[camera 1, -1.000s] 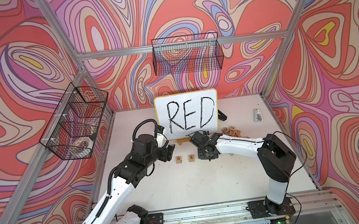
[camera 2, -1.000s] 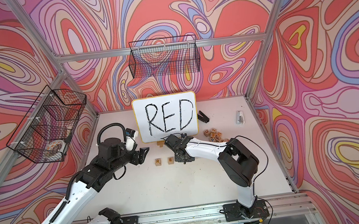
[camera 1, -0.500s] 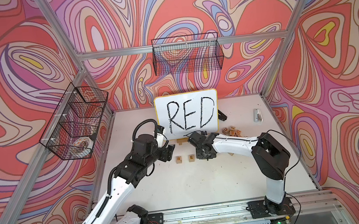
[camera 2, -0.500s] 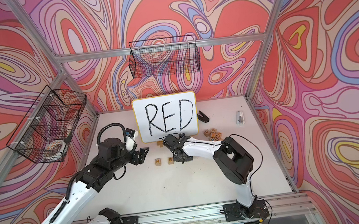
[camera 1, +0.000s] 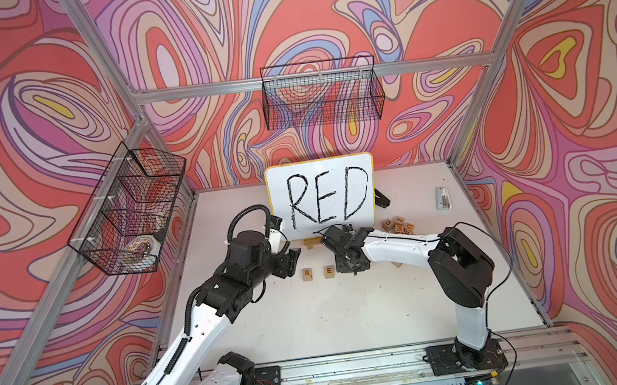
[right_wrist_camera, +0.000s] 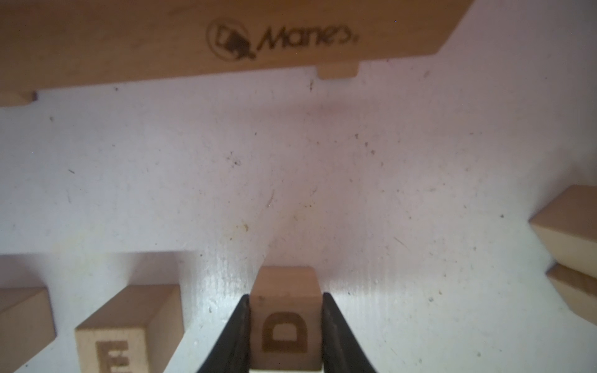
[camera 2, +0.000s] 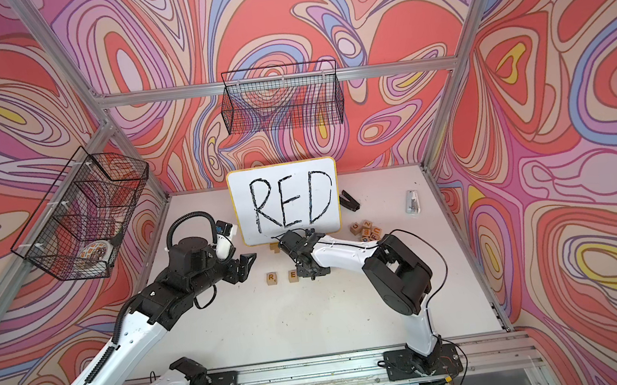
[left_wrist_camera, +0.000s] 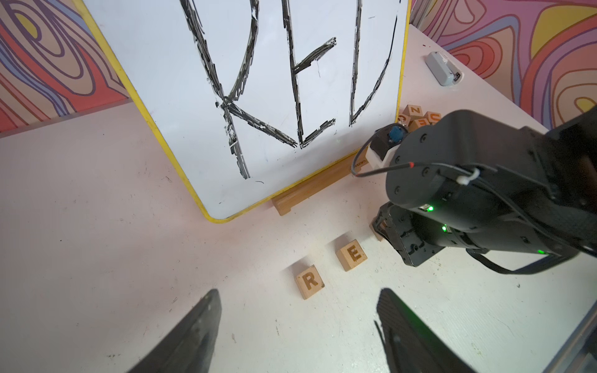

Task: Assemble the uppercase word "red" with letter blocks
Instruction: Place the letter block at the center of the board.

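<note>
Light-wood R block [camera 1: 307, 274] and E block [camera 1: 328, 271] lie letter-up, side by side with a narrow gap, just in front of the white board [camera 1: 321, 196] hand-lettered RED; the right gripper [right_wrist_camera: 285, 297] is clamped on the D block [right_wrist_camera: 284, 336], next in line past the E, letter up, below the board's own D; the left gripper [camera 1: 294, 261] hangs near the R, before the board's opposite corner, fingers spread and holding nothing; spare blocks [camera 1: 397, 226] huddle beside the board's D-side corner.
</note>
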Motion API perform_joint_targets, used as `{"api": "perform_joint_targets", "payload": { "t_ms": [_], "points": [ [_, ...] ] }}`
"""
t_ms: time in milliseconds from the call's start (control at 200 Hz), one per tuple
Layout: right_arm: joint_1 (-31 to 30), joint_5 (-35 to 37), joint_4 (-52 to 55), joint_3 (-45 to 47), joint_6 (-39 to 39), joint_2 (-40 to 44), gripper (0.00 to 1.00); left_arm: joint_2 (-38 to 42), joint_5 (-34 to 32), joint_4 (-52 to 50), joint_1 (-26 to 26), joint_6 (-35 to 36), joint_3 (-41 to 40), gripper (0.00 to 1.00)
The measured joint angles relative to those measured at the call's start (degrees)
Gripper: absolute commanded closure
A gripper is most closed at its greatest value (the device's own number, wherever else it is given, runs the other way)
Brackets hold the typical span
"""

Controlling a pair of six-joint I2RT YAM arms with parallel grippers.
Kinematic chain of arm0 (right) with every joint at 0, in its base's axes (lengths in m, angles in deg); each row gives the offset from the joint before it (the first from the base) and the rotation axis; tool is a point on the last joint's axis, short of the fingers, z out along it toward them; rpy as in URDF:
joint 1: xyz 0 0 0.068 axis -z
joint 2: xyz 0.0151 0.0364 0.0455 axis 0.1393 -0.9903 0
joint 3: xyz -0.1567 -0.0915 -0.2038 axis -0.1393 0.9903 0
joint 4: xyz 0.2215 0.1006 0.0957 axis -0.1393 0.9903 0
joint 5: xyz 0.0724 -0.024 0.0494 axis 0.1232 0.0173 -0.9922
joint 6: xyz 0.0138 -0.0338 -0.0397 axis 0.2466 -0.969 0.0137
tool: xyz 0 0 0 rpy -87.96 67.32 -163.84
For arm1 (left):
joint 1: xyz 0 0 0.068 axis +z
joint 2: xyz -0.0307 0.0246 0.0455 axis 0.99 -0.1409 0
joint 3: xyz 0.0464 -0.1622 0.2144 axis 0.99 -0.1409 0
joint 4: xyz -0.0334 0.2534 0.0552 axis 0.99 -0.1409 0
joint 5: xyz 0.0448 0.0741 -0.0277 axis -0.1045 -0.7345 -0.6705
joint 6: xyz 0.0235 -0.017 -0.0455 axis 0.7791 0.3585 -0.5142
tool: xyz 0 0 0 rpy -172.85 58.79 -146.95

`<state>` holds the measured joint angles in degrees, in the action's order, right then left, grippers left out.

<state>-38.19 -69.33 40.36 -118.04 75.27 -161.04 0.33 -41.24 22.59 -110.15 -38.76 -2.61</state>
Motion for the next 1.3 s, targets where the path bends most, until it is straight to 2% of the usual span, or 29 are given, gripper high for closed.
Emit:
{"api": "perform_joint_targets", "payload": {
  "t_ms": [1302],
  "points": [
    [0.15,0.48,-1.92,3.41,1.75,2.05,0.78,0.00,0.02,0.00,0.00,0.00,0.00,0.21]
  ]
}}
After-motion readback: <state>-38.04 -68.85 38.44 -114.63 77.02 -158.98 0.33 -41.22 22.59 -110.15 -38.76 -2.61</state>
